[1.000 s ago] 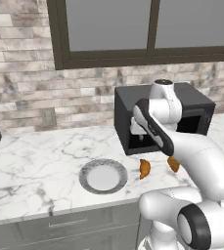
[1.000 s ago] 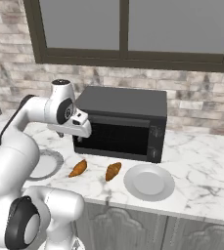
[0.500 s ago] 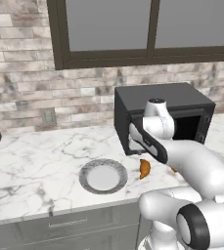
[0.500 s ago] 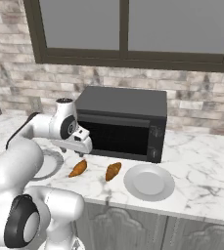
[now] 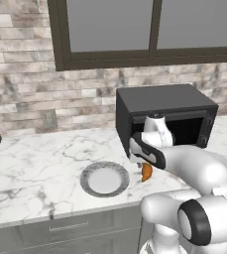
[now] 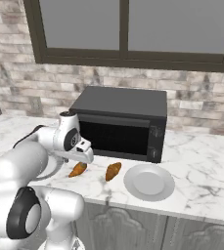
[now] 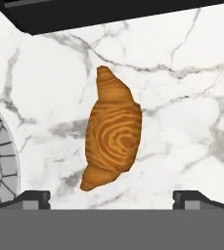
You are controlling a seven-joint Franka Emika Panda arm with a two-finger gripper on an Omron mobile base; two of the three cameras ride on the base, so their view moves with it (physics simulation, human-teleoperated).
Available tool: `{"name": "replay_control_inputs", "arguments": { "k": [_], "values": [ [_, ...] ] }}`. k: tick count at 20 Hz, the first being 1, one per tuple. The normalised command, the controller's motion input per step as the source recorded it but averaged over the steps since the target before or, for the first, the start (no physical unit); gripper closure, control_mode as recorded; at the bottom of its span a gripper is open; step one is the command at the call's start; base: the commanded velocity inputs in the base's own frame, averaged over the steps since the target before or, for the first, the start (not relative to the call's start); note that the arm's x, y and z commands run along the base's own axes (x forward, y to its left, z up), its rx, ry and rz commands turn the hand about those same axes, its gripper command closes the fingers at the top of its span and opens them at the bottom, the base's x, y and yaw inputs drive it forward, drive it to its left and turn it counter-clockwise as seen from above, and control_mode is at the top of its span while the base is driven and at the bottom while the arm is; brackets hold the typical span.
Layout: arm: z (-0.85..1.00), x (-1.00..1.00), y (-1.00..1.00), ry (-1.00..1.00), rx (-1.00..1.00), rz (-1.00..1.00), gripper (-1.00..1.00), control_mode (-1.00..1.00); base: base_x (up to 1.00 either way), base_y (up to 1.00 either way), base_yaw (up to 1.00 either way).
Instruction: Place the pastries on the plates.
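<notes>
Lowered from its earlier height in front of the microwave (image 6: 121,122), the end effector (image 7: 111,197) now hangs just above the table (image 6: 201,171) with its fingers spread wide apart and nothing between them, poised directly over the left croissant (image 7: 112,132), which lies flat on the marble. Just to that pastry's left sits the left plate (image 5: 104,179), bare, while to its right lies the second croissant (image 6: 112,171), and beyond that the right plate (image 6: 149,181), also bare, all near the front edge of the table.
</notes>
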Motion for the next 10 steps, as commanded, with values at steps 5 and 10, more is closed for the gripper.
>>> {"name": "replay_control_inputs", "arguments": {
  "k": [5, 10],
  "values": [
    [-0.36, 0.12, 0.00, 0.00, 0.00, 0.00, -1.00, -1.00, 0.00, 0.00, 0.00],
    [-0.29, 0.12, 0.00, 0.00, 0.00, 0.00, -1.00, -1.00, 0.00, 0.00, 0.00]
  ]
}}
